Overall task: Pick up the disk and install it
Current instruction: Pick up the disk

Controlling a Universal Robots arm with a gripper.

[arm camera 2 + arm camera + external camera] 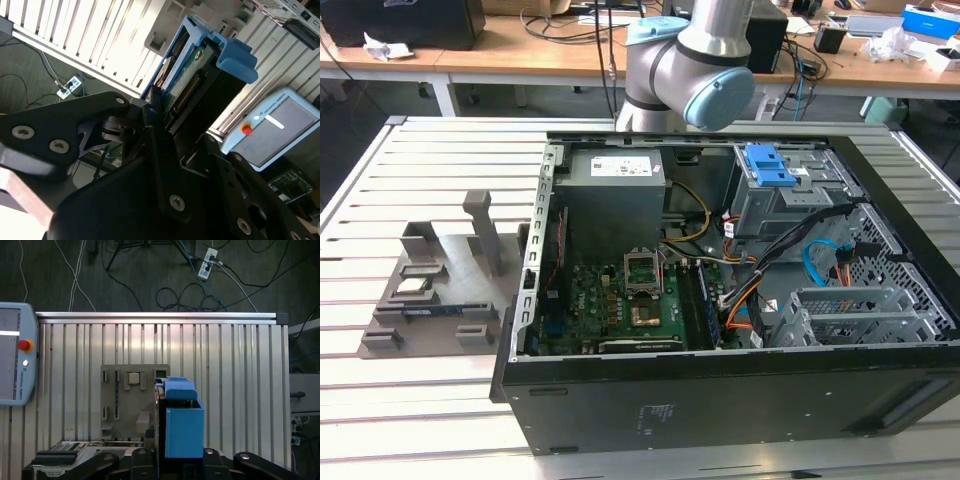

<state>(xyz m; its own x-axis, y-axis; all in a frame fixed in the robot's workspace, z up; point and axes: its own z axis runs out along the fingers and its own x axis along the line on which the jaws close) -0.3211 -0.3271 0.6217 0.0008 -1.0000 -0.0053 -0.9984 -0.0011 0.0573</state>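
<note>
Gripper: gripper (182, 125) closed on the disk (187, 82); a black finger (152, 107) presses against its side next to the blue rail.
Disk position: in the air, held by the gripper and touching nothing else. Well above the desk (240, 370).
Long axis: runs straight out from the gripper, in line with the fingers. The free end, with the rail's blue tab, points away from the wrist.
Key relation: the disk is already in hand, so what matters is disk to case (720, 400). In the first wrist view the disk is sighted over one edge of the grey fixture (125, 390), which in the exterior view sits on the desk at the case's left, well apart from the drive cage (850, 312). My guess is the disk is off to the fixture side and not over the case.
Task state: pick looks done. The disk is not in the case, so the install is not yet done.
Second wrist view adds: the disk's green board and connector edge, and the finger contact close up. The pendant (275, 125) lies beyond.
First wrist view adds: a plan view of slats, fixture and pendant, with the rail's blue face toward the camera.
Exterior view adds: the open case interior, the latch flap (767, 165) on the upper cage, and the arm (690, 60) rising behind the case.
</note>
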